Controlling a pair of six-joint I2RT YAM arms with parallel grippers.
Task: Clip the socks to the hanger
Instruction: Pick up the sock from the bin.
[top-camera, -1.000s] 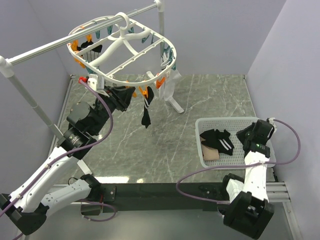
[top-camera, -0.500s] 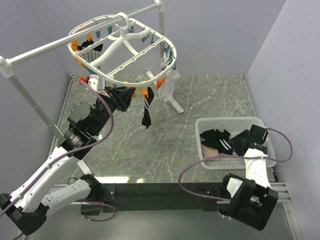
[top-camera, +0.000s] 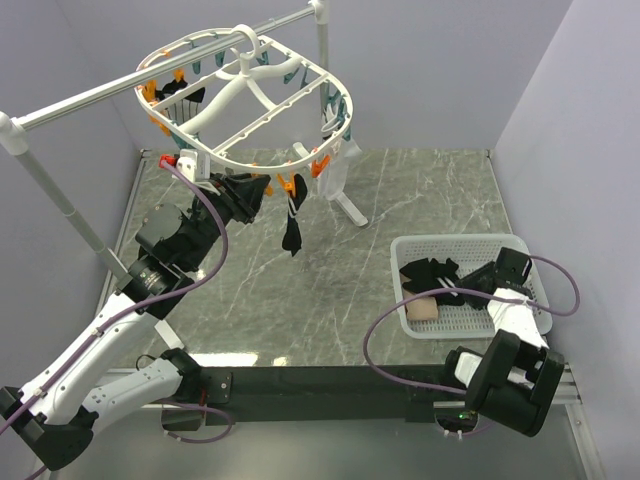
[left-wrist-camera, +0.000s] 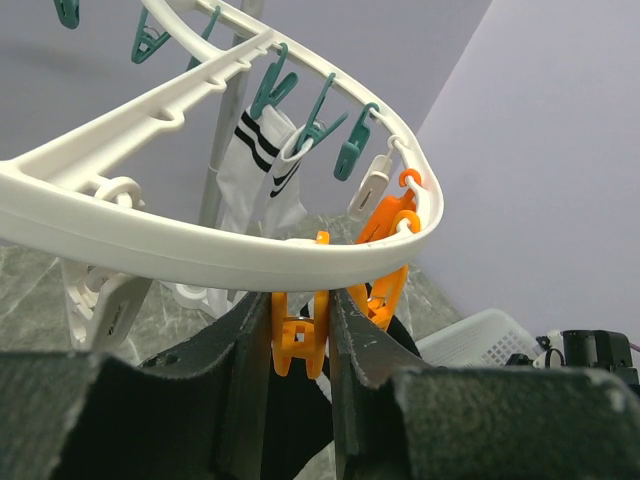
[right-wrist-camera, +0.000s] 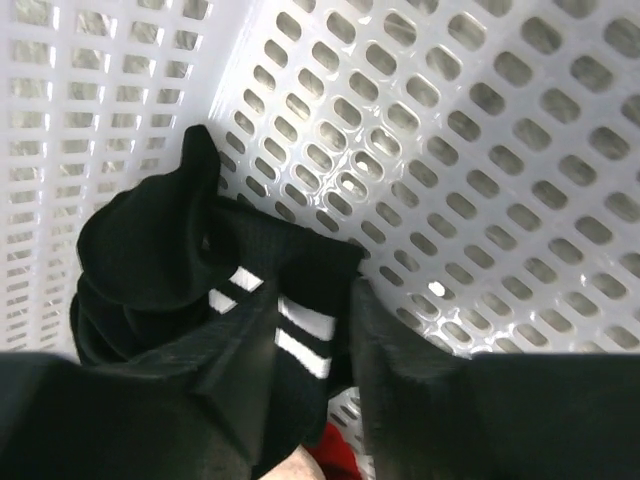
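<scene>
- Grey stone table (top-camera: 430, 190) carries it all, with the two arms at its near edge
- Silver rail (top-camera: 90, 95) runs above the far left corner, and the white hanger (left-wrist-camera: 180, 250) hangs from it by a hook
- White basket (top-camera: 455, 240) sits at the near right corner of the table and holds the loose socks
- The left gripper (left-wrist-camera: 300, 305) is up under the near rim of the hanger, its fingers squeezed together on an orange clip (left-wrist-camera: 297, 345)
- The right gripper (right-wrist-camera: 312, 300) is down in the basket with a finger on each side of a striped black sock (right-wrist-camera: 150, 250); I cannot tell if they pinch it or just sit around it
- A striped black sock (top-camera: 291, 235) hangs from the near rim of the hanger, a white sock (left-wrist-camera: 250, 170) hangs further round, and a pink sock (top-camera: 422, 308) lies at the near left corner of the basket
- The socks in the basket lie in a heap, so two might come up together
- A thin pinch on the soft sock may let it slip and drop on the way up
- The hanger can swing on its hook, so a bump could pull the orange clip out of the left fingers
</scene>
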